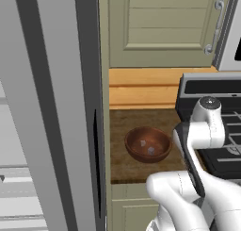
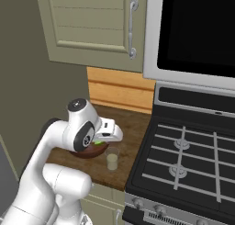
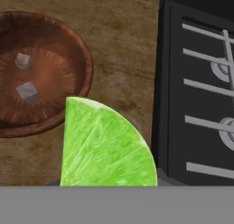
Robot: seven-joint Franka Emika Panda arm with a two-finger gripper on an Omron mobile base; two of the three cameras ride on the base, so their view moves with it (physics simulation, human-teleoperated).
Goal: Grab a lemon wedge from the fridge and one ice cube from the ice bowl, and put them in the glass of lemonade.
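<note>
**Wedge in the jaws, over the desk by bowl + glass**

Hand view: lemon wedge (image 3: 106, 147) big in the foreground, cut face toward cam, green-yellow. It sits right at the jaws, so they look partly closed on it; fingertips themselves are hidden behind it. Past it: ice bowl (image 3: 39, 72) w/ two ice cubes (image 3: 27, 91) inside, wood desk (image 3: 121, 49) and the black stove (image 3: 196, 90) edge w/ grates.

R base view: sliver of green at the gripper (image 2: 102, 140), under the white hand. Glass of lemonade (image 2: 112, 159) stands on the desk just beside the bowl, on the stove side, close below the hand. The arm covers most of the bowl; a dark rim peeks out under the wrist.

L base view: bowl in full, cubes visible, mid desk. Fridge (image 1: 52, 107) door panel open, fills the left side, w/ white shelves low left. Arm blocks where the glass would be.

Arm pose: elbow folded high, forearm reaching fwd over the desk edge, hand low over the bowl/glass area, pointing down. Can't tell if the wedge is exactly above the glass.

Cabinet (image 2: 92, 22) over the desk, microwave (image 2: 193, 31) over the stove.
</note>
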